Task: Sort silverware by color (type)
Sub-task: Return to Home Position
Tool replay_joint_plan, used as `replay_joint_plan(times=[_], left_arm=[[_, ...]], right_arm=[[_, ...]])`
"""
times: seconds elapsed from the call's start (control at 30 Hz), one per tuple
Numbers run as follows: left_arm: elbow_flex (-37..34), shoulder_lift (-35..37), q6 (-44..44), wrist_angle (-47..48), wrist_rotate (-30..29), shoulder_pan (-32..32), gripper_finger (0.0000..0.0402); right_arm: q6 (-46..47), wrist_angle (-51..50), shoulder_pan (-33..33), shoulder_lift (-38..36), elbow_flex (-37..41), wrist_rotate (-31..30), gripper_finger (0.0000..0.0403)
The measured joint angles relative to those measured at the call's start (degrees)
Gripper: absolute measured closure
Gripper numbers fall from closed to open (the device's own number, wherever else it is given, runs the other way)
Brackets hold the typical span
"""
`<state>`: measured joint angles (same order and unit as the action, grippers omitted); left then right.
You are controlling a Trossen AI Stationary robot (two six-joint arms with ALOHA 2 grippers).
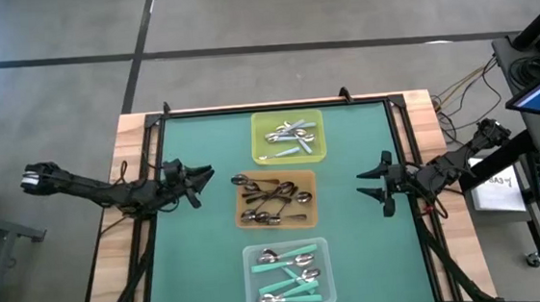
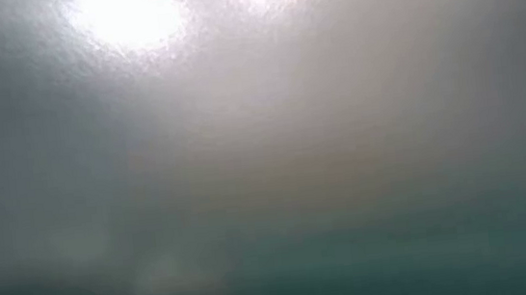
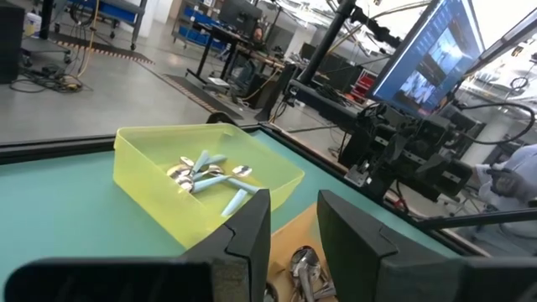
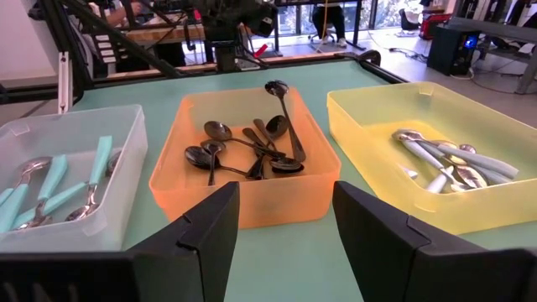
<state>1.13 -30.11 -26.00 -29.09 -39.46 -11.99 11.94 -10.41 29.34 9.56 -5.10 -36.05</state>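
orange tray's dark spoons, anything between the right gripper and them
Only the tray's own near wall. The right gripper, open, faces the orange tray across bare green mat; the dark spoons lie inside, behind that wall. Nothing else visible stands between. The left gripper waits on the tray's other side.

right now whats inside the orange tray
A tangled pile of dark spoons lies in the orange tray, one leaning on its rim. No teal handles show. Where spoons overlap, the lower ones and the tray floor are partly covered.
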Motion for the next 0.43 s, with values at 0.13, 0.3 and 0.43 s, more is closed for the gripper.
replay_joint_plan(times=[0.13,0.3,0.43], left_arm=[[0.0,-0.7,0.01,0.0,0.0,-0.01,0.0318],[0.0,-1.62,0.0,0.0,0.0,-0.01,0.0318],[0.0,-2.39,0.0,-0.02,0.0,-0.02,0.0318]], right_arm=[[0.0,-0.02,-0.01,0.0,0.01,0.0,0.0218],[0.0,0.0,0.0,0.0,0.01,0.0,0.0218],[0.0,0.0,-0.02,0.0,0.0,0.0,0.0218]])
